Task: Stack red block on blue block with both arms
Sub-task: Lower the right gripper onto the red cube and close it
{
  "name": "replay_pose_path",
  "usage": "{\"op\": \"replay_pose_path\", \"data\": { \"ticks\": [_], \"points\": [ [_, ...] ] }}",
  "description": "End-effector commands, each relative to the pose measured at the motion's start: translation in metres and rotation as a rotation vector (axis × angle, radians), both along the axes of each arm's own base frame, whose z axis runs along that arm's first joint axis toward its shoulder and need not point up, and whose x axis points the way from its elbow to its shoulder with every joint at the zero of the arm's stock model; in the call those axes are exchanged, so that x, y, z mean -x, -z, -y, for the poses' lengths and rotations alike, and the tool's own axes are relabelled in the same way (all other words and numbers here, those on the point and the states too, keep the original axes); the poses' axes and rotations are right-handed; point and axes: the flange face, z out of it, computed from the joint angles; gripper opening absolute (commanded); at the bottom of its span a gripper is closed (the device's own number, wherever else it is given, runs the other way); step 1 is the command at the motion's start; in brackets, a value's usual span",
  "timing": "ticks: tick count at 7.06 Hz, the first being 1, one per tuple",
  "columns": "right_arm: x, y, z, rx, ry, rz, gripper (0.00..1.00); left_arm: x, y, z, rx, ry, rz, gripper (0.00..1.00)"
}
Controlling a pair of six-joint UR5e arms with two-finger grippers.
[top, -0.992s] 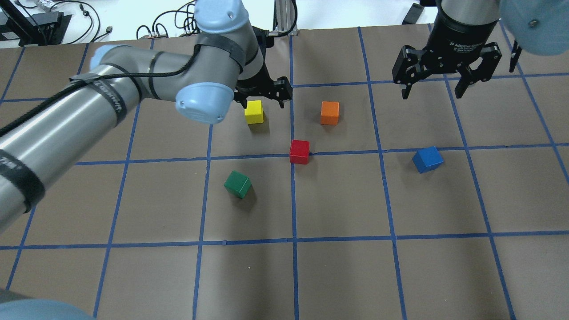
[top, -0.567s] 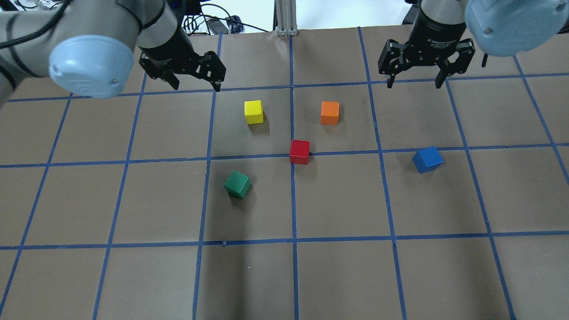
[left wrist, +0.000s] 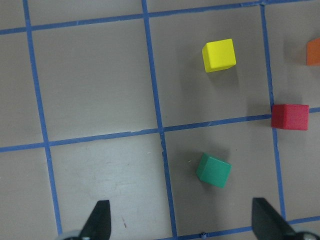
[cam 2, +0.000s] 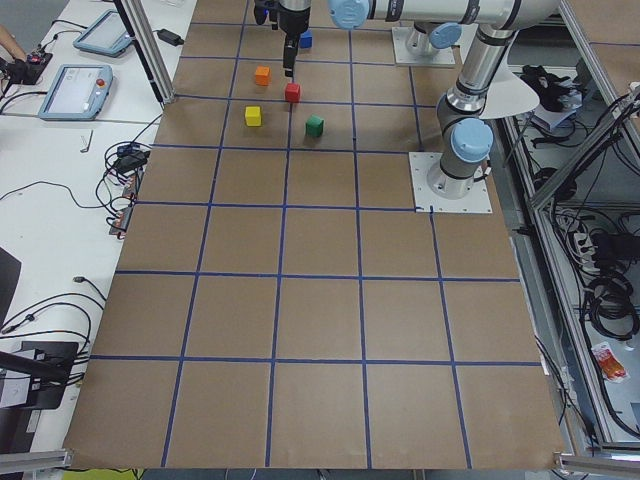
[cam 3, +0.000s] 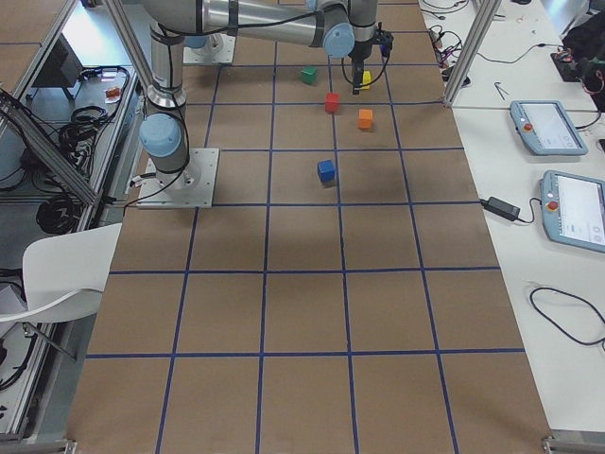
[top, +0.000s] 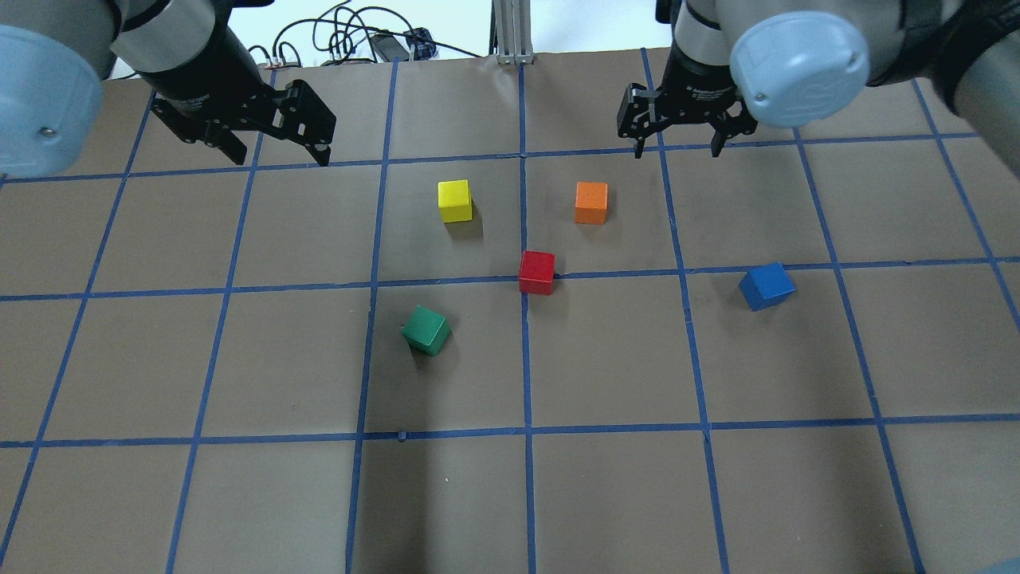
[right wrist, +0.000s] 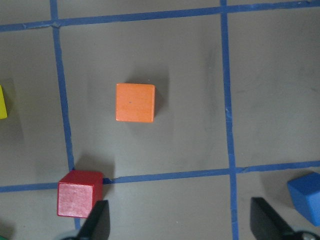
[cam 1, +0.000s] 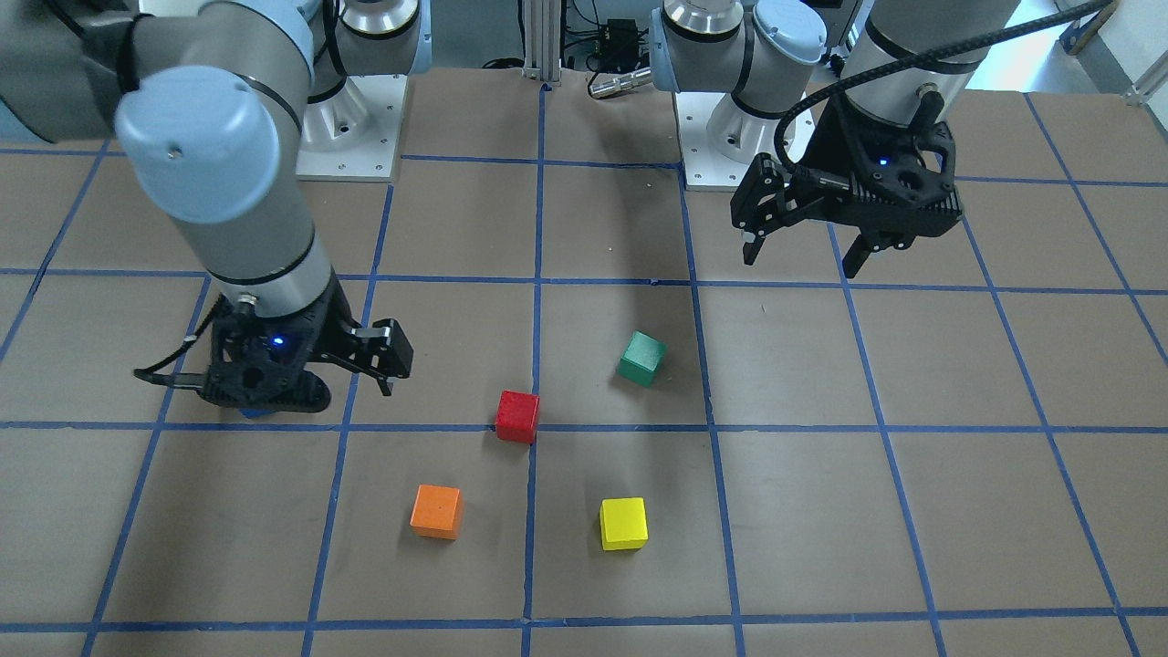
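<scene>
The red block (top: 537,273) sits on a blue tape line near the table's middle, also in the front view (cam 1: 517,416). The blue block (top: 766,286) lies to its right, turned a little. My left gripper (top: 280,155) is open and empty, high above the table, left of all the blocks; its wrist view shows the red block (left wrist: 290,117) at the right edge. My right gripper (top: 676,150) is open and empty, hovering high; its wrist view shows the red block (right wrist: 80,193) at lower left and the blue block (right wrist: 306,197) at lower right.
A yellow block (top: 455,200), an orange block (top: 591,202) and a green block (top: 426,330) stand around the red one. The table is brown paper with a blue tape grid (top: 526,430). Cables lie past the far edge (top: 343,40).
My left gripper has swung left, away from the yellow block. My right gripper has moved left and is lower. No block has moved.
</scene>
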Motion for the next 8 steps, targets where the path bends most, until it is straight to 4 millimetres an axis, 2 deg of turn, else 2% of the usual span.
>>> {"op": "replay_pose_path", "data": {
  "ticks": [1,3,4,6,7,8],
  "points": [
    [-0.051,0.047,-0.006,-0.052,-0.03,-0.009,1.0,0.001,-0.003,-0.015,-0.021,-0.01,0.008,1.0],
    [-0.076,0.081,-0.007,-0.083,-0.07,-0.003,1.0,0.005,0.002,-0.019,-0.06,-0.026,0.004,1.0],
    [-0.082,0.092,-0.005,-0.075,-0.076,-0.001,1.0,0.008,-0.003,-0.018,-0.051,-0.03,0.008,1.0],
    [-0.082,0.119,-0.004,-0.117,-0.076,-0.011,1.0,0.007,-0.001,-0.027,-0.086,-0.029,0.022,1.0],
    [-0.083,0.123,-0.003,-0.123,-0.076,-0.011,1.0,0.005,-0.006,-0.023,-0.079,-0.032,0.033,1.0],
    [-0.09,0.128,-0.004,-0.143,-0.075,0.061,1.0,0.003,-0.014,-0.017,-0.074,-0.034,0.062,1.0]
  ]
}}
